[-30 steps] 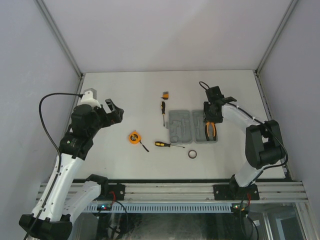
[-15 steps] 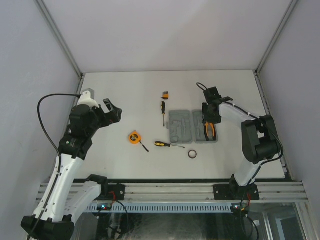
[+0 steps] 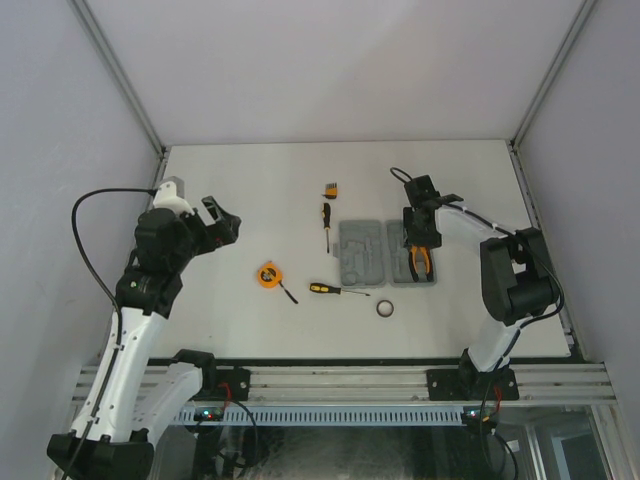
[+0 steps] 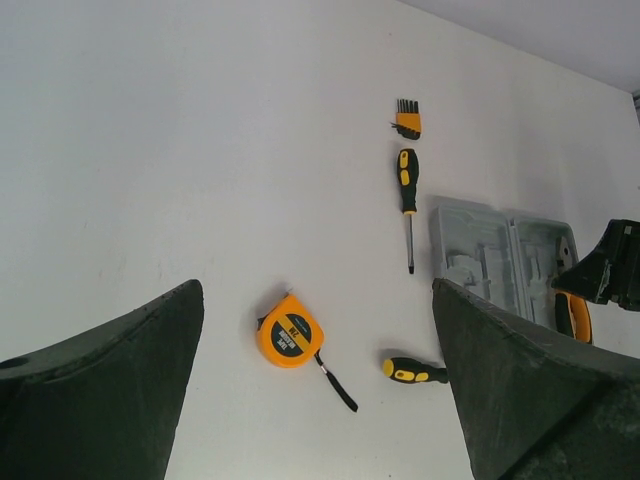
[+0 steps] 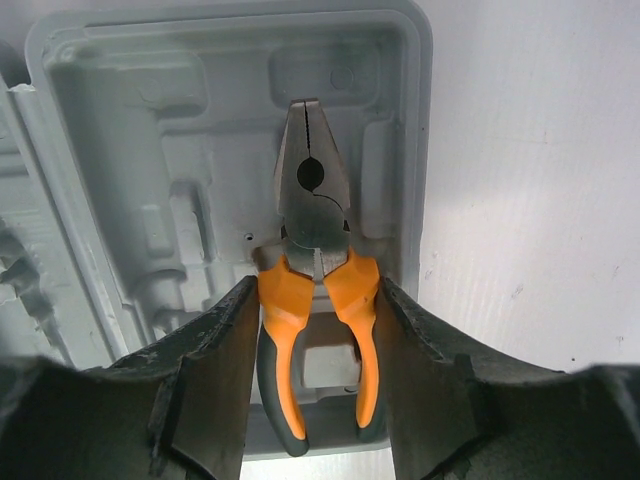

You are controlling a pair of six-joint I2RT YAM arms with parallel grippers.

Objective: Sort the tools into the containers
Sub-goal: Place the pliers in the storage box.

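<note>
The grey tool case lies open right of centre, with orange-handled pliers lying in its right half. In the right wrist view the pliers rest in a moulded recess of the case, and my right gripper is partly open around their orange handles, one finger on either side. My left gripper hangs wide open and holds nothing, left of the tape measure. In the left wrist view, the tape measure shows on the table between the jaws, far below them.
Two screwdrivers lie on the table, one left of the case and one in front of it. A small orange-black block sits farther back. A black ring lies near the case's front edge. Walls close in both sides.
My right gripper has shifted slightly left and nearer over the pliers, which stay in the case. My left arm has drawn back a little to the left, still open.
</note>
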